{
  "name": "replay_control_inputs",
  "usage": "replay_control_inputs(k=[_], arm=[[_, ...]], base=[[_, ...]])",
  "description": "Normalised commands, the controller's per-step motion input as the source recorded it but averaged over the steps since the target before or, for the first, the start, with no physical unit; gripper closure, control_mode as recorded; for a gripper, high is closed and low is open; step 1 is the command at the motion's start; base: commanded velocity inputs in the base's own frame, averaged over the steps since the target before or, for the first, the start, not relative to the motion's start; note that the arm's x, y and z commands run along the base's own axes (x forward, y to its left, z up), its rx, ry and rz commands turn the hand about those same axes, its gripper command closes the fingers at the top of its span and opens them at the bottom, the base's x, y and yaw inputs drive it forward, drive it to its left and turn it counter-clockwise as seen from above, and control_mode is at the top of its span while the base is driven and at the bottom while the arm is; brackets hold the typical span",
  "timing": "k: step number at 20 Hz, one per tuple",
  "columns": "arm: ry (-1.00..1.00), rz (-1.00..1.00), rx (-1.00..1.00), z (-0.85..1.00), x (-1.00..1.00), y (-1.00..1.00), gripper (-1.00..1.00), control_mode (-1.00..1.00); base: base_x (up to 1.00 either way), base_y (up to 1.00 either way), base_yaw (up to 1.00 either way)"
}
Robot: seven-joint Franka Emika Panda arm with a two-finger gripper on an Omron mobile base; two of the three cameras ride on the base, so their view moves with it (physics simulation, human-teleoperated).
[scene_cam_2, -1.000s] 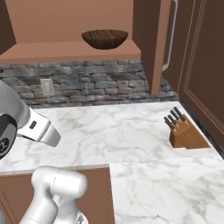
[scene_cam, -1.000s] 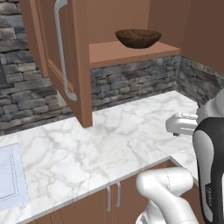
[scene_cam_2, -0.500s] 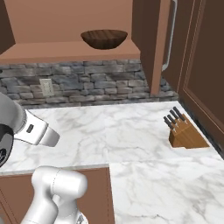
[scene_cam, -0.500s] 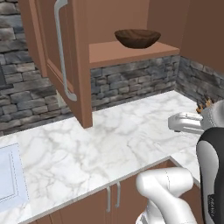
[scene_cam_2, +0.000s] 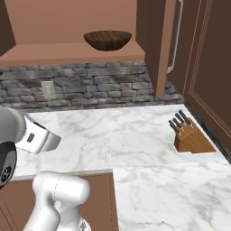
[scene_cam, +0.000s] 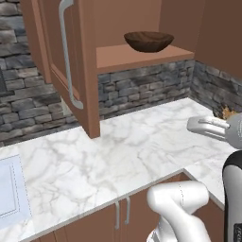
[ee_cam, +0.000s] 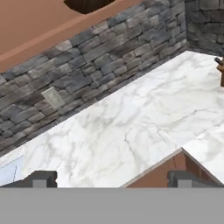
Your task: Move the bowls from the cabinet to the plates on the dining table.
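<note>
A dark brown wood-like bowl (scene_cam: 148, 41) (scene_cam_2: 107, 39) rests on the lower shelf of the reddish-brown cabinet (scene_cam: 142, 57) (scene_cam_2: 67, 52), whose door (scene_cam: 71, 61) stands open. In the hand view the bowl (ee_cam: 87, 4) is cut by the top edge. My gripper (ee_cam: 113, 179) is open, with nothing between its far-apart fingertips (ee_cam: 43, 178). It hangs over the marble counter, well below and in front of the shelf. The arm's white end piece (scene_cam: 208, 127) (scene_cam_2: 38, 135) hovers above the counter's front part. The plates and the dining table are out of view.
A wooden knife block (scene_cam_2: 191, 137) (ee_cam: 220, 65) stands at the counter's right. The white marble counter (scene_cam: 118, 151) runs along a stone wall with a socket (scene_cam_2: 47, 89) (ee_cam: 53, 97). A pale sink edge (scene_cam: 7, 194) lies far left. Low cabinet doors (scene_cam: 120, 212) sit under the counter.
The arm's end piece has drifted slightly right and up in the left base view, and the big joint behind it has swung further right. The bowl and the cabinet are unchanged.
</note>
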Motion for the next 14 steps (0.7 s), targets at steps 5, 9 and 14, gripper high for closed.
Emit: replay_control_inputs(k=[5, 9, 14], arm=[[0.00, 0.00, 0.03, 0.24, -0.06, 0.20, -1.00, -1.00], [0.02, 0.01, 0.09, 0.40, -0.09, 0.03, -1.00, -1.00], [0.12, 0.02, 0.15, 0.78, -0.17, -0.10, -1.00, -1.00]], base=[[0.00, 0.00, 0.00], [0.00, 0.00, 0.00], [0.00, 0.00, 0.00]])
